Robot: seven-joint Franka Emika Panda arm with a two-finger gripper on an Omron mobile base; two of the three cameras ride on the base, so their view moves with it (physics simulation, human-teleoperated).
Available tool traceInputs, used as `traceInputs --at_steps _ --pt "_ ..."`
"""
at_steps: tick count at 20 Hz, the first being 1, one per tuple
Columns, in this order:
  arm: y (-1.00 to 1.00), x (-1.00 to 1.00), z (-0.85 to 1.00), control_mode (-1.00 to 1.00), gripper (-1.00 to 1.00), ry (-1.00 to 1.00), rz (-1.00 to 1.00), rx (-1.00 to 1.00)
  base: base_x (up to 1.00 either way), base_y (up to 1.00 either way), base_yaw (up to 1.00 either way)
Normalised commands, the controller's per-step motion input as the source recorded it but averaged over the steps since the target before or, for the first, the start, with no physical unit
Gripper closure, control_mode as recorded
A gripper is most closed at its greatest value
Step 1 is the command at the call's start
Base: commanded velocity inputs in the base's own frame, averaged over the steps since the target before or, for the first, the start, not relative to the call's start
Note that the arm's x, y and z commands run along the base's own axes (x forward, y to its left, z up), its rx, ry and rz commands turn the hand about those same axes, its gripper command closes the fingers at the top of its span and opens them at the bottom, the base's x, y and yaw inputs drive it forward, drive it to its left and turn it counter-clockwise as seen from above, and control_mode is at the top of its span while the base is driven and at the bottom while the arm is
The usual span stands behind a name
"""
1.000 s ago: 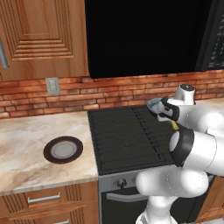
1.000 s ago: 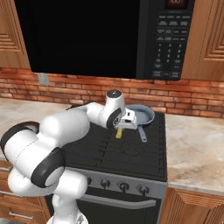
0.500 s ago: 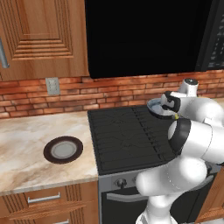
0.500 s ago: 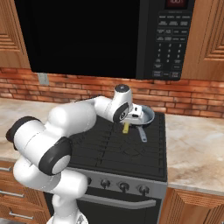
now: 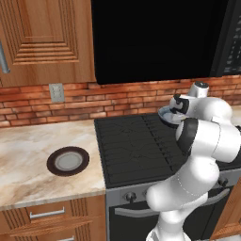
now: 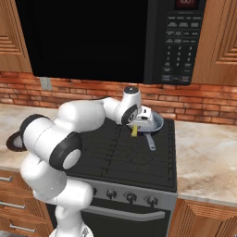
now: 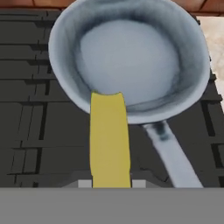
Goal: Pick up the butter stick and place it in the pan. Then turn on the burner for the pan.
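Views: the hand view looks straight down into the pan [image 7: 131, 61] and shows the butter stick [image 7: 109, 140] big and close; the right base view shows the claw [image 6: 135, 126] from the side with the butter stick [image 6: 134, 131] hanging under it; the left base view shows the round plate [image 5: 68, 160], which sits on the table [image 5: 28, 160] well to the left of the stove [image 5: 141, 146].
Pan: round and shallow, grey-blue, lighter grey inside, smooth; a long straight grey handle [image 7: 168, 148] points to the front of the stove [image 6: 134, 157]; the pan [image 6: 150, 124] sits at the back right of the stove; in the left base view the pan [image 5: 165, 115] peeks out beside the white arm.
Butter stick: a thin pale yellow bar with flat sides; its far end reaches over the near rim of the pan, just left of the handle.
Stove: black, with ridged bars on top; knobs [image 6: 129, 197] in a row along its front.
Table: pale stone with soft swirls; brick wall behind it.
Plate: flat, dark brown, grey in the middle.
Claw: clenched on the butter stick; it hangs just in front of the pan; the tips are hidden at the bottom of the hand view, so how wide they stand cannot be told.
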Motion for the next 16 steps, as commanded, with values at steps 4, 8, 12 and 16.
traceInputs --at_steps 4,8,12,16 --pt "-0.01 0.3 0.0 -1.0 1.0 0.0 0.03 0.0 0.0 0.0 0.0" --pt "-0.02 0.27 0.0 -1.0 1.0 0.0 0.03 0.0 0.0 0.0 0.0" --pt "-0.02 0.24 -0.03 -1.0 1.0 0.0 0.03 0.0 0.0 0.0 0.0" --pt "-0.11 0.22 -0.08 -1.0 1.0 0.0 0.02 0.0 0.0 0.0 0.0"
